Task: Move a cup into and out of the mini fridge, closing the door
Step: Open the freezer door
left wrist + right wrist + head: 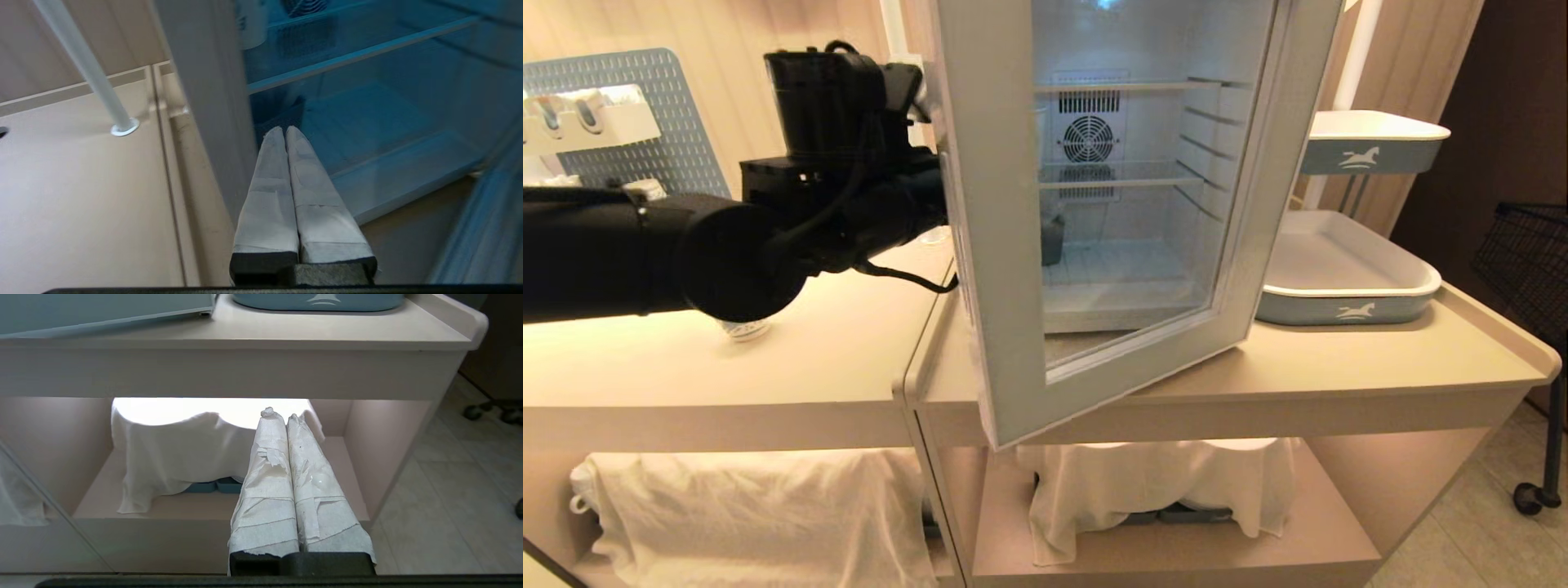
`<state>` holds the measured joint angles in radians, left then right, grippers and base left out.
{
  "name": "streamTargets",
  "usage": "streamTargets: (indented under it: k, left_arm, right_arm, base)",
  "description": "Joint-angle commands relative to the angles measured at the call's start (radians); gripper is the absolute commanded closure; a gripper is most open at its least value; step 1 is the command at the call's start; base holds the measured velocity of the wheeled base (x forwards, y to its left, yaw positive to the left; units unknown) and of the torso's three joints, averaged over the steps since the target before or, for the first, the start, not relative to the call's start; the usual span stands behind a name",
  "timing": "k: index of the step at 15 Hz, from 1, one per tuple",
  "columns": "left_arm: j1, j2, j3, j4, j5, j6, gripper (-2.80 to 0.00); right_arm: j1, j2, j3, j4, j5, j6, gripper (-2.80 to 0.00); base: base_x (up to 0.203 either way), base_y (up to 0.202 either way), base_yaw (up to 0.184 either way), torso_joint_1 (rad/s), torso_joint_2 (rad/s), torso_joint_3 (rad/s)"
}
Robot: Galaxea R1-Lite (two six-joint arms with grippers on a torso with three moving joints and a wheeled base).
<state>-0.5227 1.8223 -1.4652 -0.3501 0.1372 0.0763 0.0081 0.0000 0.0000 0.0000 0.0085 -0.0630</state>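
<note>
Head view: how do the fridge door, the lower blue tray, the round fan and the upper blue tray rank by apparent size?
1. the door, though it stands nearest the camera
2. lower blue tray
3. upper blue tray, farther back, so its rank is unsure
4. round fan

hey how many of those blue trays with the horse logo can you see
2: one blue tray on the counter right of the mini fridge, another raised tray behind it. Others may be hidden.

Our left arm (686, 253) reaches forward at counter height, its gripper (284, 130) pressed closed and empty. Our right gripper (280, 414) hangs low, fingers together.
</note>
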Motion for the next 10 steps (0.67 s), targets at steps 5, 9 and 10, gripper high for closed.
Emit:
streamTargets:
  k: [5, 9, 10]
  left_arm:
    - [-0.126, -0.157, 0.085, 0.010, -0.073, -0.070, 0.00]
    - [-0.258, -0.207, 0.115, 0.009, -0.135, -0.195, 0.00]
    - [-0.300, -0.210, 0.110, 0.010, -0.140, -0.216, 0.00]
  right_arm:
    - [0.001, -0.001, 0.000, 0.000, 0.001, -0.001, 0.00]
    - [0.001, 0.000, 0.000, 0.000, 0.001, -0.001, 0.00]
    - [0.001, -0.002, 0.000, 0.000, 0.001, 0.000, 0.00]
  base:
    - [0.000, 0.000, 0.000, 0.000, 0.00, 0.000]
    - [0.000, 0.000, 0.000, 0.000, 0.00, 0.000]
    - [0.000, 0.000, 0.000, 0.000, 0.00, 0.000]
